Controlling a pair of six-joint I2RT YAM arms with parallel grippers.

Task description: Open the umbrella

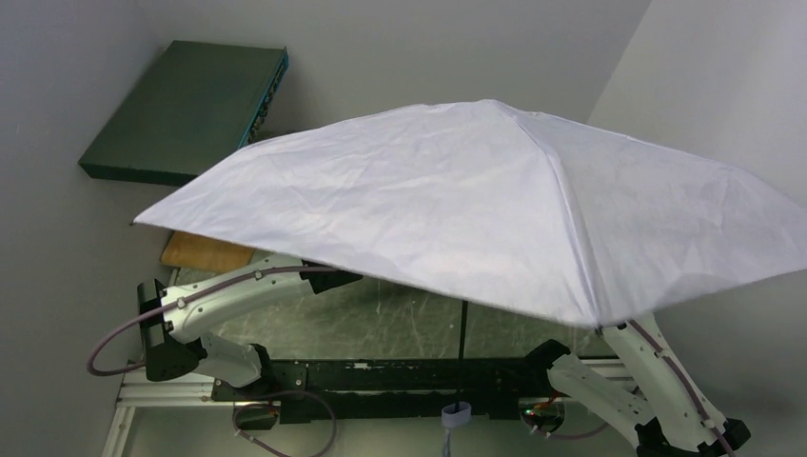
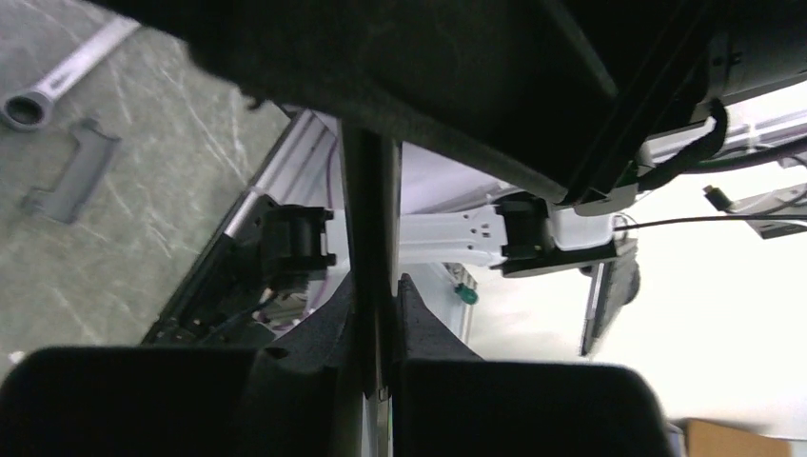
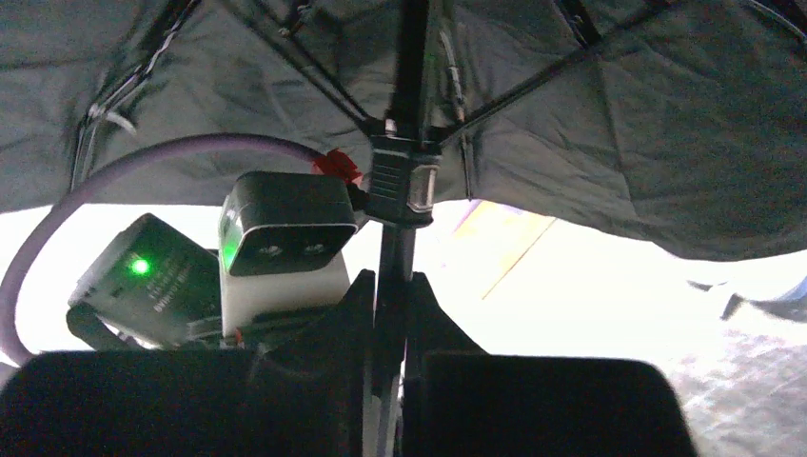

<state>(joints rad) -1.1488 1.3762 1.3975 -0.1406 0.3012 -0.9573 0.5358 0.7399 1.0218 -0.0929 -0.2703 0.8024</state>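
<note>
**Item: umbrella [image 1: 476, 200], compact, standing open above the table [image 1: 400, 319].**

- Handle [image 1: 458, 412]: small and pale. It hangs at the near edge between the arm bases and nothing grips it.
- Shaft [image 1: 462, 328]: thin, black and upright, and probably smooth and stiff. It looks the sound place to take hold, though its narrow round section could twist or slip under light pressure.
- Left gripper [image 2: 376, 290]: clamped on the shaft, fingers pressed against both sides.
- Right gripper [image 3: 392, 286]: likewise closed around the shaft, just below the runner [image 3: 404, 181].
- Runner: black collar seated high beneath the ribs. Whether it has latched cannot be told.
- Canopy: pale lavender-white fabric, spread wide and creased, covering both grippers in the overhead view. It is likely light overall but top-heavy and quick to sway. The cloth is soft and the ribs thin, so neither suits pinching.
- Beyond: a wooden board [image 1: 205, 252] and, further off, a dark teal box [image 1: 190, 109].
</note>
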